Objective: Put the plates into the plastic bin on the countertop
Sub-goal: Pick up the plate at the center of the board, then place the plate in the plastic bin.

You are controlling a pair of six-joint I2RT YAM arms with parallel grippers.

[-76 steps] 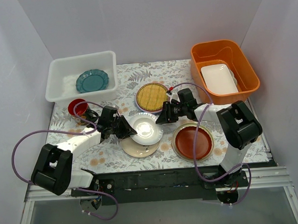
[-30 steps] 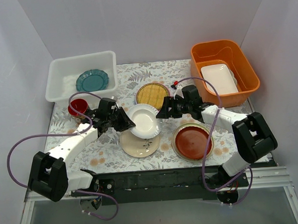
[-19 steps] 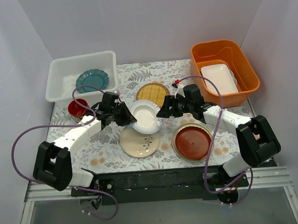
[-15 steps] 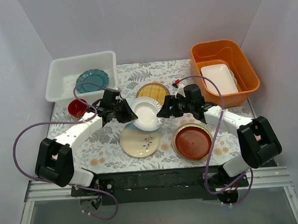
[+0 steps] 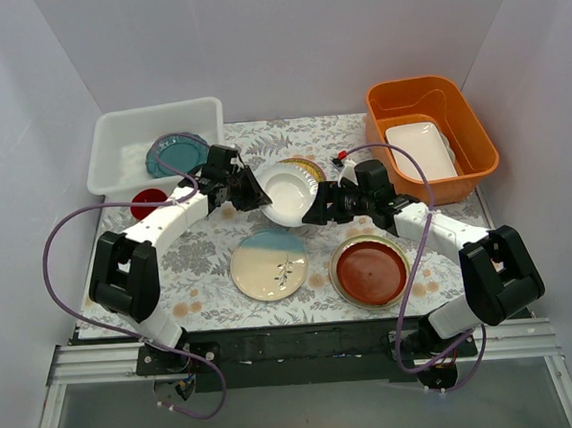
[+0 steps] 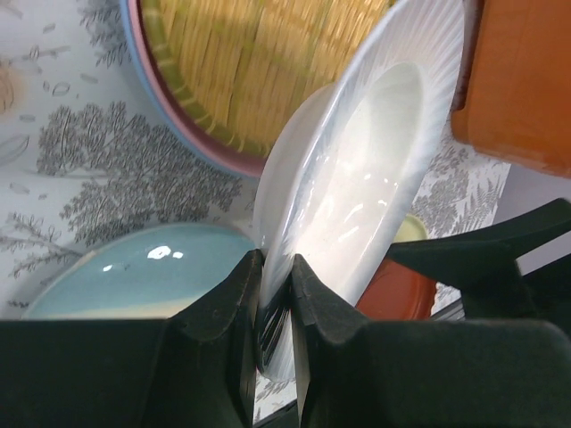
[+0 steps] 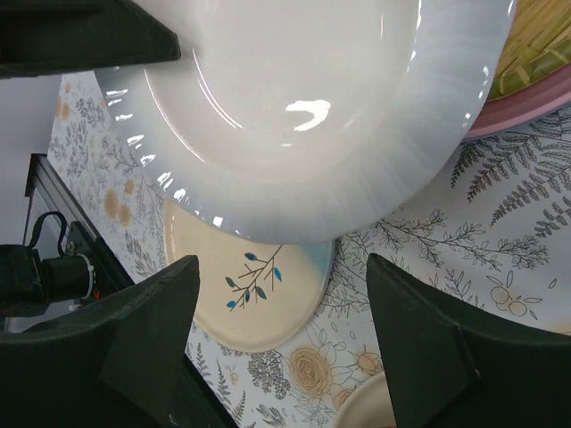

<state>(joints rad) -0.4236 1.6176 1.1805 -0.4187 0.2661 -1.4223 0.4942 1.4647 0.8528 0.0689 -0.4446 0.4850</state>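
My left gripper (image 5: 251,190) (image 6: 275,267) is shut on the rim of a white plate (image 5: 287,191) (image 6: 375,178), held tilted above the countertop (image 5: 202,266). The plastic bin (image 5: 120,151) stands at the back left with a teal plate (image 5: 168,155) inside. My right gripper (image 5: 316,209) (image 7: 281,267) hangs open just right of the held plate (image 7: 312,107), gripping nothing. Below lie a cream-and-blue plate (image 5: 269,265) (image 7: 259,294) and a red-brown plate (image 5: 370,271). The woven-bamboo plate (image 5: 309,164) (image 6: 259,62) is partly hidden behind the held plate.
An orange tub (image 5: 473,127) at the back right holds a white rectangular dish (image 5: 420,150). A red mug (image 5: 151,199) stands in front of the bin, close to my left arm. White walls close in three sides.
My left arm has carried the pale plate up and straight back, uncovering the cream-and-blue plate. The right gripper has moved up, open.
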